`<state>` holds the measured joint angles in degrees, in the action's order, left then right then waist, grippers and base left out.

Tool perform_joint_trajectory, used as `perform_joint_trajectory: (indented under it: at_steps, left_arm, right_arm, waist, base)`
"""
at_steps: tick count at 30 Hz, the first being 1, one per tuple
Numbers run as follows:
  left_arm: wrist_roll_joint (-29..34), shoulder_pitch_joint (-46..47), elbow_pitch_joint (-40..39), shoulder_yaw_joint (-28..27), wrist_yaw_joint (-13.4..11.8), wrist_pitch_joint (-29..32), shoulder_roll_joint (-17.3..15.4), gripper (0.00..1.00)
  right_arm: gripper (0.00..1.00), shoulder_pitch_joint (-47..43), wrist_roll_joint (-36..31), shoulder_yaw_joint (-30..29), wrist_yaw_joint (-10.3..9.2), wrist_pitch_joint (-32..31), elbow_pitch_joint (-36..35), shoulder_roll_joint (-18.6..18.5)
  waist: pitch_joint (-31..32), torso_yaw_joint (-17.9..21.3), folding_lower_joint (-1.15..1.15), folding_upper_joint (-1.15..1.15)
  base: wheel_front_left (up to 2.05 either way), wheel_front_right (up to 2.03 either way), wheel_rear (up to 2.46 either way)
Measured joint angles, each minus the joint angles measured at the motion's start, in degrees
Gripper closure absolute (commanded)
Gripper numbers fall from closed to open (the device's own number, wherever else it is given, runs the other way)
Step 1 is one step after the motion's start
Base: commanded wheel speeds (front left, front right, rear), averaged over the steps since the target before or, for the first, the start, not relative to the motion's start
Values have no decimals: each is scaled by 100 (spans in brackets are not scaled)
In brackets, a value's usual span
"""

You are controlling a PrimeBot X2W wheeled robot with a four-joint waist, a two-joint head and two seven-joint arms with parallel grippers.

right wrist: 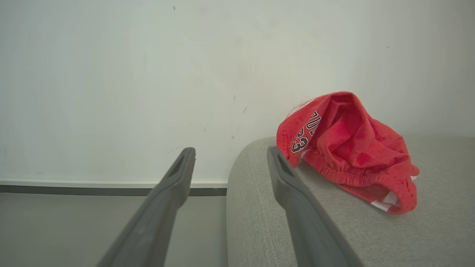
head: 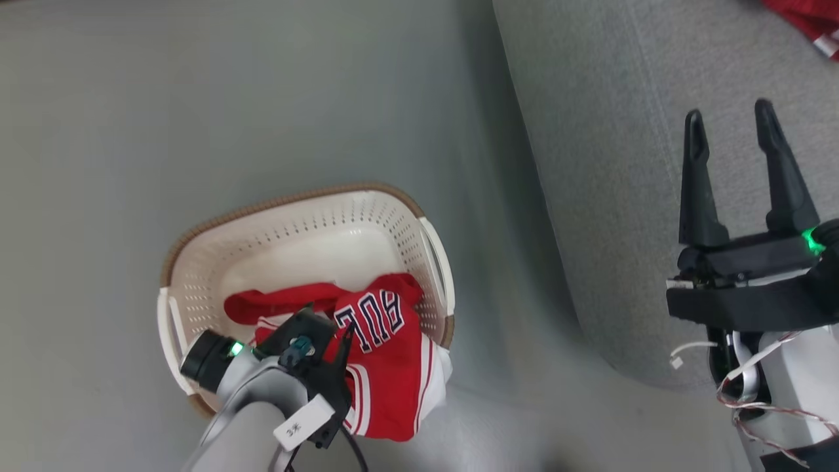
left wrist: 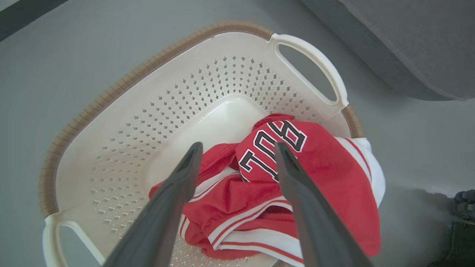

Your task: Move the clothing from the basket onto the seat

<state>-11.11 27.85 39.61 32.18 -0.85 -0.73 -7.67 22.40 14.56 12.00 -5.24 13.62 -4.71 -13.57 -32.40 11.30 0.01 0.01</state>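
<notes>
Holds left gripper (left wrist: pixel 238 145) spread wide, gripping nothing, tips straddling the lettered fold of a red garment (left wrist: pixel 319 159) just beneath them. Finds that garment heaped in the basket (left wrist: pixel 148 122), spilling over the rim to the gripper's right. Holds right gripper (head: pixel 729 110) likewise parted and empty above the sofa (head: pixel 623 164). Sees the other garment (right wrist: pixel 352 148) crumpled on the sofa ahead, just right of its fingers.

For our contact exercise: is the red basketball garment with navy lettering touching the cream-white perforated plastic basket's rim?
Touching. The left wrist view shows the red basketball garment draped over the cream-white plastic basket's rim, spilling outside.
</notes>
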Motion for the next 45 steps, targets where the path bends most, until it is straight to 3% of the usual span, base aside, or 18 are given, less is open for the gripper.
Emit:
perform_joint_trajectory:
  at_steps: [26, 41, 43, 44, 45]
  left_arm:
    - [375, 1660, 1004, 164, 337, 725, -170, 0]
    - [474, 2116, 1579, 183, 268, 817, -145, 2]
    - [478, 2159, 1640, 188, 238, 823, -144, 63]
    - [491, 2174, 1675, 190, 238, 826, -142, 76]
    - [505, 2186, 1708, 192, 237, 827, -141, 100]
  right_arm:
    - [0, 1091, -47, -71, 46, 8, -392, 22]
    - [0, 1432, -112, -34, 68, 85, -214, 136]
    - [0, 1450, -135, -32, 69, 110, -193, 143]
    - [0, 1456, -142, -31, 69, 110, -181, 146]
    - [0, 1461, -142, -30, 69, 111, -168, 152]
  waist:
    - [-1990, 213, -1, -1]
    - [-2695, 288, -1, -1]
    - [-2717, 301, -2, -2]
    - [-2725, 307, -1, -1]
    - [-2730, 312, -2, -2]
  base:
    - [0, 0, 0]
    - [0, 0, 0]
    - [0, 0, 0]
    - [0, 0, 0]
    - [0, 0, 0]
